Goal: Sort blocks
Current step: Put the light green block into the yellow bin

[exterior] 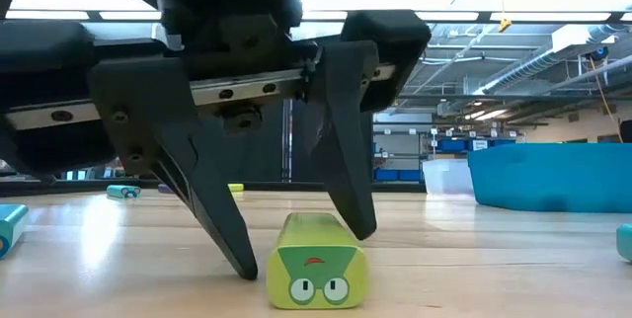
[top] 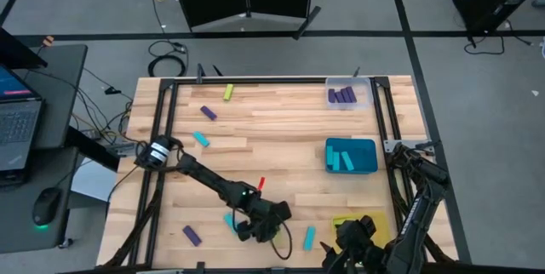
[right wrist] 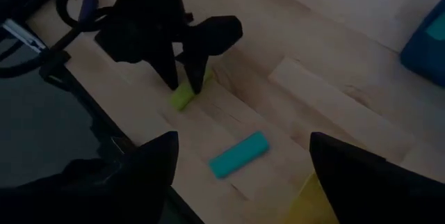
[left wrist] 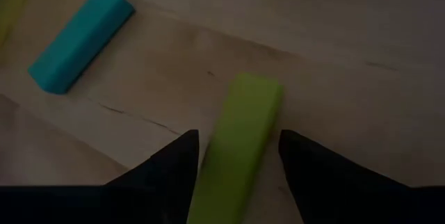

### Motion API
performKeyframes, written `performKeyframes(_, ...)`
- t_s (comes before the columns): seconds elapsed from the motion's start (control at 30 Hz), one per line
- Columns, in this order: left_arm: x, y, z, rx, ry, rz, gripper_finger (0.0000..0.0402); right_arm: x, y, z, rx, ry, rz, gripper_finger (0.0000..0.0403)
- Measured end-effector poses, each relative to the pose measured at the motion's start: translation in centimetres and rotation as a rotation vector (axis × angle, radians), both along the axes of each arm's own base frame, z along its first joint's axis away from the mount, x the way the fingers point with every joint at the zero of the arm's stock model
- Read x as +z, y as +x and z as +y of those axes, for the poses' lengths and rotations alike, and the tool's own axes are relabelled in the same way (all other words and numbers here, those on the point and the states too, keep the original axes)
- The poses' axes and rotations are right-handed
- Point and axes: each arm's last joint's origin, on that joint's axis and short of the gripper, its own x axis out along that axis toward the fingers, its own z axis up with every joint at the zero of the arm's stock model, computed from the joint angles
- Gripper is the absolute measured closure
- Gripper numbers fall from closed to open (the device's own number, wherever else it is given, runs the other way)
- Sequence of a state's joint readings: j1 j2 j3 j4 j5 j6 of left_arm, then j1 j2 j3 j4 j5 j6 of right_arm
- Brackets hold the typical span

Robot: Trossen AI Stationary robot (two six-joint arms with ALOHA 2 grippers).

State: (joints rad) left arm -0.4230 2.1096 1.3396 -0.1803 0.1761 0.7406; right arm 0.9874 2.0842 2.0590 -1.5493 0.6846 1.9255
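Yellow-green block (exterior: 317, 264) is the one that matters right now, lying flat on the tabletop (top: 281, 125) near the front edge, a bit left of the middle. The left end effector (top: 256, 227) is down over it with its fingers apart, one on each long side, so the block's long axis runs straight through the gap. From table height both fingertips sit low beside the block, the right-hand one almost touching its top edge, but nothing looks clamped yet. So the lineup seems good: squeezing across the narrow width should catch it, probably without any twisting.

A cyan block (right wrist: 238, 154) lies just beside it toward the right, and the right end effector (right wrist: 240, 182), also spread wide, hovers near the front-right corner by the yellow tray (top: 381, 220). The left arm is plainly the nearer one.
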Motion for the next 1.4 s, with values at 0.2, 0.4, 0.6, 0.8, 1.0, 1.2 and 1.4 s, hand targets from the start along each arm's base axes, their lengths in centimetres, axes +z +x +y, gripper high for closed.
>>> performKeyframes(0.2, -0.2, 0.4, 1.2, 0.026, -0.059, 0.051, 0.0234, 0.0, 0.1, -0.1, 0.009, -0.007, 0.002, 0.0071)
performKeyframes(0.4, -1.2, 0.7, 1.9, 0.054, -0.083, 0.098, 0.0297, 0.1, 0.3, -0.2, 0.012, -0.014, -0.002, 0.0071)
performKeyframes(0.6, -1.0, 1.2, 2.2, 0.082, -0.087, 0.05, 0.0297, 1.7, 0.7, -0.3, 0.06, -0.093, -0.126, 0.0077)
performKeyframes(0.8, 0.6, 2.4, 2.3, 0.191, -0.119, -0.112, 0.0297, 5.2, 0.8, -0.4, 0.138, -0.227, -0.298, 0.0085)
performKeyframes(1.0, 5.5, 5.6, 2.1, 0.314, -0.302, -0.303, 0.0297, 8.2, 0.8, -0.9, 0.207, -0.314, -0.349, 0.0087)
performKeyframes(1.2, 7.0, 8.4, 2.2, 0.404, -0.411, -0.362, 0.0297, 9.0, 1.4, -1.5, 0.231, -0.388, -0.356, 0.0087)
performKeyframes(1.4, 6.2, 11.8, 2.7, 0.477, -0.528, -0.376, 0.0297, 9.1, 2.2, -1.8, 0.242, -0.415, -0.349, 0.0093)
